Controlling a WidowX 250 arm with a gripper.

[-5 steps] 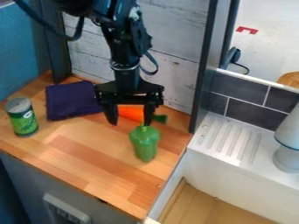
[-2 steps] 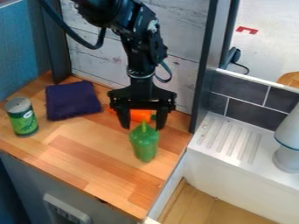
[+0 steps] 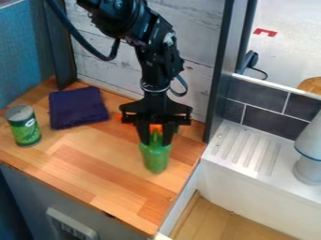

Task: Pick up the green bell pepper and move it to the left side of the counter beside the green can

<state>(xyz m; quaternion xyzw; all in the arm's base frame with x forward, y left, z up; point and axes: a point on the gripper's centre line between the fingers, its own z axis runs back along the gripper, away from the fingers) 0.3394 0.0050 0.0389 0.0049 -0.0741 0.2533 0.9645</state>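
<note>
The black gripper (image 3: 156,142) hangs over the right part of the wooden counter, its fingers closed in on either side of the narrow upper part of a green bell pepper. The pepper stands upright, its top showing between the fingers. Behind the gripper, partly covered by it, lies an orange carrot-like thing (image 3: 155,127) with a green end. A folded dark purple cloth (image 3: 78,107) rests to the left, and a green can with a grey top (image 3: 24,125) stands at the far left.
The wooden counter (image 3: 87,164) meets a plank wall (image 3: 191,61) at the back. A dark upright post (image 3: 220,75) rises at the right, beside a white ridged sink ledge (image 3: 248,150). A grey-white object (image 3: 308,164) stands on that ledge.
The gripper has moved right and lower, to the pepper, and its fingers have drawn together around the upper part. The pepper stands in the same spot.
</note>
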